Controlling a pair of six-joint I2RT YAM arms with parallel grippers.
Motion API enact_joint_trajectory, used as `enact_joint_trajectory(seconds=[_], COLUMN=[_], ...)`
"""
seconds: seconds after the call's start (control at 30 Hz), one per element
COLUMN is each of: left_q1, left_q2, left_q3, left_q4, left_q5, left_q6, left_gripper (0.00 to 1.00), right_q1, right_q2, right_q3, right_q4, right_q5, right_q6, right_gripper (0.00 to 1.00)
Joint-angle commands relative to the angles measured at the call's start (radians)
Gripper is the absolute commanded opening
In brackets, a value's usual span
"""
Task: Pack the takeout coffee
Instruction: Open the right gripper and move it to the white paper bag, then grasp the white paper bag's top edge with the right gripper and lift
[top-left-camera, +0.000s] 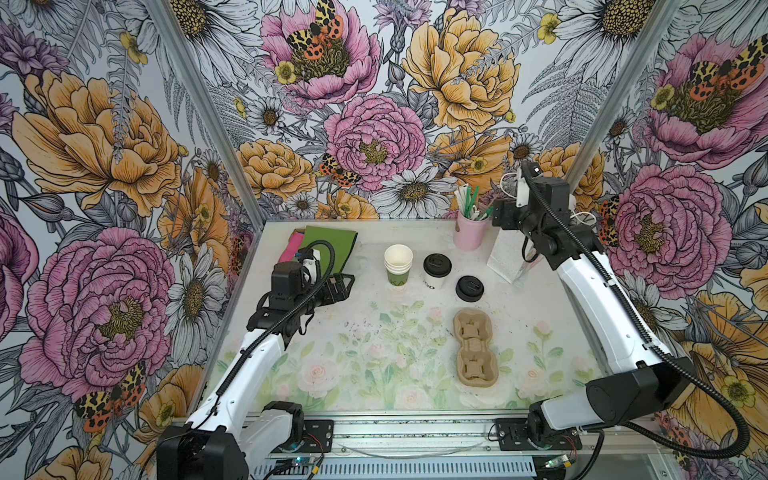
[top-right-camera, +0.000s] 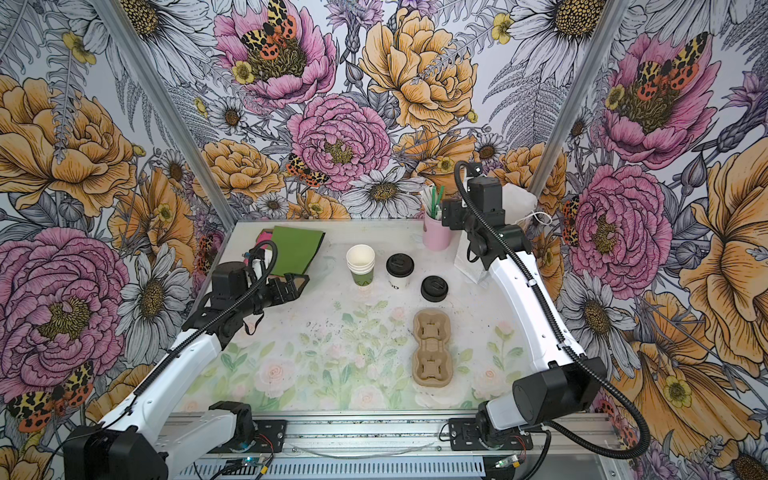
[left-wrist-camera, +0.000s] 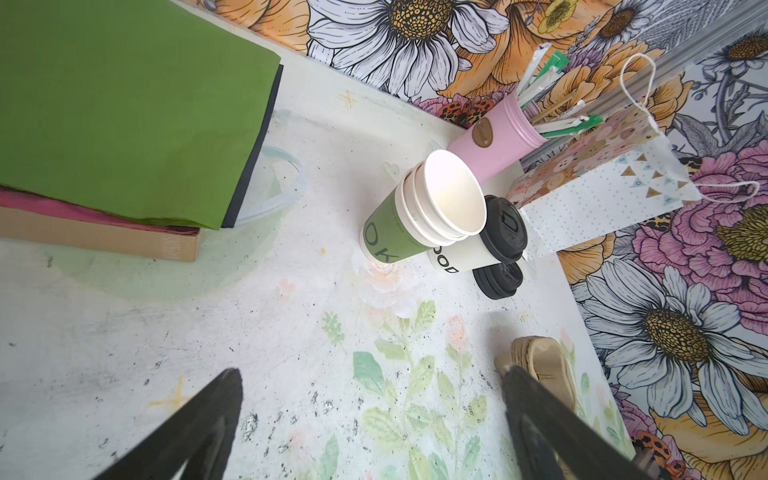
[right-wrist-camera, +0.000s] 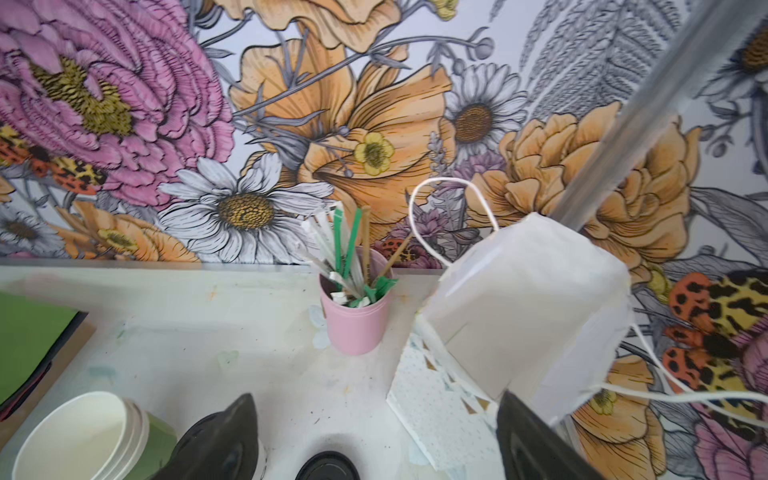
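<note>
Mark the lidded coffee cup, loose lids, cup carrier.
lidded coffee cup (top-left-camera: 437, 266) in a top view, lid centre
loose lids (top-left-camera: 469, 288) in a top view, top lid
cup carrier (top-left-camera: 476, 347) in a top view, middle ridge

One takeout coffee (top-left-camera: 437, 266), one stack of lidless paper cups (top-left-camera: 398, 259), one pile of loose black lids (top-left-camera: 469, 287), one two-cup pulp carrier (top-left-camera: 475, 352), one pink straw holder (top-left-camera: 470, 232), one gift bag (top-left-camera: 505, 254).
</note>
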Motion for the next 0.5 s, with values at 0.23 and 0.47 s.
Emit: enact_joint_trajectory(seconds=[0.23, 0.47], left_q1=[-0.068, -0.082], left_q2=[0.01, 0.03], left_q3=[0.073, 0.082], left_q4=[0.039, 0.043], left_q5=[0.04, 0.034], left_q6=[0.075, 0.075], left_gripper=[0.99, 0.99], right_q1=[-0.175, -0.278], right_q2=[-0.008, -0.005], right_q3=[0.063, 0.047], right_q4=[-0.102, -0.128], right_q5=[0.052, -0.007], right_q6=[0.112, 0.188], right_gripper=[0.87, 0.84])
